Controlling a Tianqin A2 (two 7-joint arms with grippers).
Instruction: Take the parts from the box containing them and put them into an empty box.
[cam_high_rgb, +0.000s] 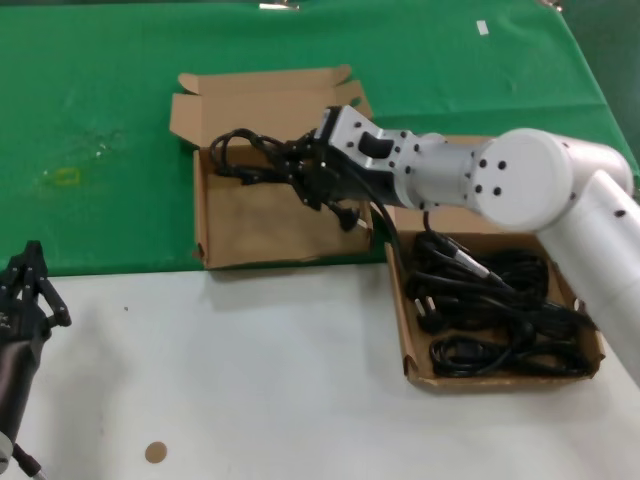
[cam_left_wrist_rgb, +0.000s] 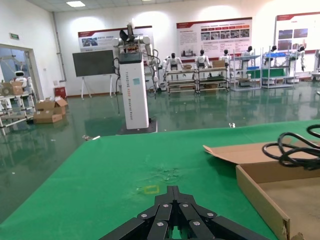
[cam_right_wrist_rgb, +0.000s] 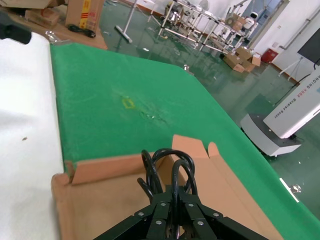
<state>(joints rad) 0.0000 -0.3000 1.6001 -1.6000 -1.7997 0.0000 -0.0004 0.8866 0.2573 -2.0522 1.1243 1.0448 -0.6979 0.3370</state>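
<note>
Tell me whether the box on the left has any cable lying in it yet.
No. The left box shows bare cardboard; the right hand holds a coiled black cable over its back edge.

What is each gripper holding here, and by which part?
The right gripper is shut on a bundled black power cable, gripped across its coiled loops, above the empty brown cardboard box. The left gripper holds nothing.

Green cloth (cam_high_rgb: 100, 120), white tabletop (cam_high_rgb: 250, 380).
</note>
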